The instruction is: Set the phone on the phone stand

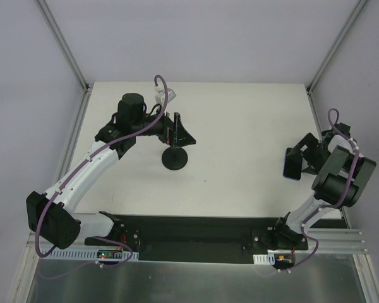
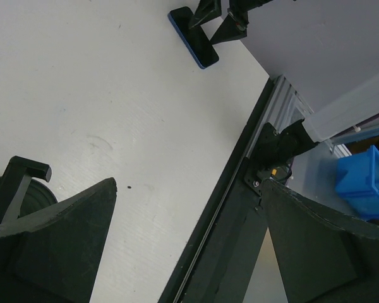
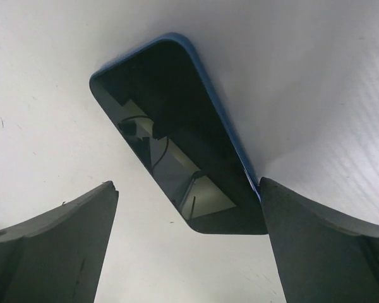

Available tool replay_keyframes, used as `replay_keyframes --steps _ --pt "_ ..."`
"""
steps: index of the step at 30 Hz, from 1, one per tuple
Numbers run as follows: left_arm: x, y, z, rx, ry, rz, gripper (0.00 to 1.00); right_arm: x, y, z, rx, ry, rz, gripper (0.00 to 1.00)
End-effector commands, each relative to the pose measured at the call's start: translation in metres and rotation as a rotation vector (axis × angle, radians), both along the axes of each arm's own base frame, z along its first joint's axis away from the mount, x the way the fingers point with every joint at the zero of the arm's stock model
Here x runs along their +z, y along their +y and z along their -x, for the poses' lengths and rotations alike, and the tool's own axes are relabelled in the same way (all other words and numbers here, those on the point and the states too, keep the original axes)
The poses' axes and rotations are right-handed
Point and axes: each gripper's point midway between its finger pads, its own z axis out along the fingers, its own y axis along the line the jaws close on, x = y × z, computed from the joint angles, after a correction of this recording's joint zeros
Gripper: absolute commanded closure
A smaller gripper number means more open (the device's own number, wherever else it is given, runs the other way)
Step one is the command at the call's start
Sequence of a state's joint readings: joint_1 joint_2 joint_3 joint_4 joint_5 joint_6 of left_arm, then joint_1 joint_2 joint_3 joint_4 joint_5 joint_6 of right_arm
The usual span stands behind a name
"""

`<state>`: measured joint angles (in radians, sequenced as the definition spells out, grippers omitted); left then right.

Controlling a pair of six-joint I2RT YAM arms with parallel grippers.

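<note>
Lying flat on the white tabletop (image 1: 240,126) at the right side, the thin, blue-edged, black-faced rectangular phone (image 3: 177,132) sits between the wide-spread fingers of the right gripper (image 3: 188,184), its near corner close against one finger, ungripped. The left gripper (image 1: 177,129), also spread wide, hovers just beside the all-black, disc-based phone stand (image 1: 175,159).

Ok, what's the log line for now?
phone: on table | right fingers: open over it | phone stand: empty | left fingers: open

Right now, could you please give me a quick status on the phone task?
Right tool open, straddling phone, flat on table. Left tool open beside empty phone stand. Left tool crowds the holder.
</note>
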<state>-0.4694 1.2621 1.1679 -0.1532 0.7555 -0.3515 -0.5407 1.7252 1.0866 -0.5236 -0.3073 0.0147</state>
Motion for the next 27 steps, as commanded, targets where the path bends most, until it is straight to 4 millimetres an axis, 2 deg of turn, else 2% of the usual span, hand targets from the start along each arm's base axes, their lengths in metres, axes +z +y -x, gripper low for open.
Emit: replay_keyframes --steps 1,2,4,9,15,16,21,27 --pt "0.023 0.003 0.0 -0.01 -0.091 0.039 0.05 0.004 0.015 0.0 0.076 0.111 0.045 0.04" --pt "0.023 0.004 -0.001 -0.007 -0.092 0.039 0.05 0.008 0.016 -0.004 0.092 0.124 0.07 0.04" --pt "0.021 0.003 -0.002 -0.005 -0.091 0.034 0.05 0.005 0.016 0.006 0.133 0.196 0.096 0.04" --pt "0.019 0.004 -0.005 0.007 -0.091 0.028 0.05 0.006 0.018 0.009 0.167 0.276 0.162 0.04" --pt "0.017 0.005 -0.005 0.011 -0.091 0.023 0.05 -0.007 0.018 0.011 0.197 0.437 0.191 0.04" --pt "0.018 0.006 -0.006 0.013 -0.096 0.024 0.05 -0.007 0.014 0.011 0.197 0.447 0.22 0.04" --pt "0.018 0.006 -0.006 0.014 -0.098 0.023 0.05 -0.007 0.021 0.007 0.223 0.441 0.204 0.02" --pt "0.017 0.006 -0.006 0.015 -0.098 0.021 0.05 -0.004 0.019 0.002 0.262 0.473 0.253 0.01"
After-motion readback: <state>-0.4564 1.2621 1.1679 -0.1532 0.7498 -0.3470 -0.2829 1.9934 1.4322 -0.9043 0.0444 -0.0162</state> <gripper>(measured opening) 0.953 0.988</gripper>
